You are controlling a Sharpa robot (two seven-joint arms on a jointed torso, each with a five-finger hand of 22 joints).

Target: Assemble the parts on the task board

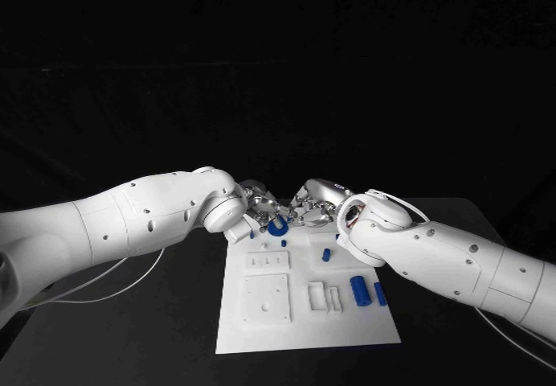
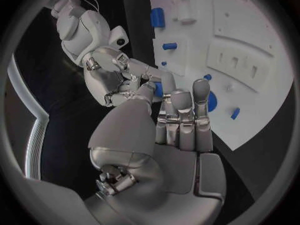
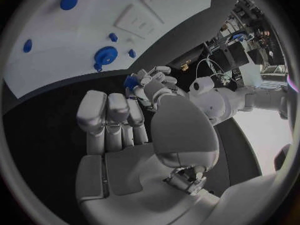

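The white task board (image 1: 307, 326) lies mid-table. My two hands meet over its far edge. My left hand (image 1: 259, 211) pinches a small blue part (image 3: 130, 81) at its fingertips; that part (image 2: 159, 89) sits between its thumb and a finger. My right hand (image 1: 311, 211) hovers close beside it, fingers closed, still holding that part too. A blue gear (image 1: 278, 227) lies on the board just below both hands, as does a small blue peg (image 1: 284, 242). Further blue parts rest on the board: a short one (image 1: 327, 255) and two cylinders (image 1: 361, 288) (image 1: 379, 293).
Raised white blocks (image 1: 267, 299) and a slotted bracket (image 1: 323, 297) stand on the board's near half. Black table (image 1: 139, 338) surrounds the board. White cables (image 1: 104, 285) trail under my left arm.
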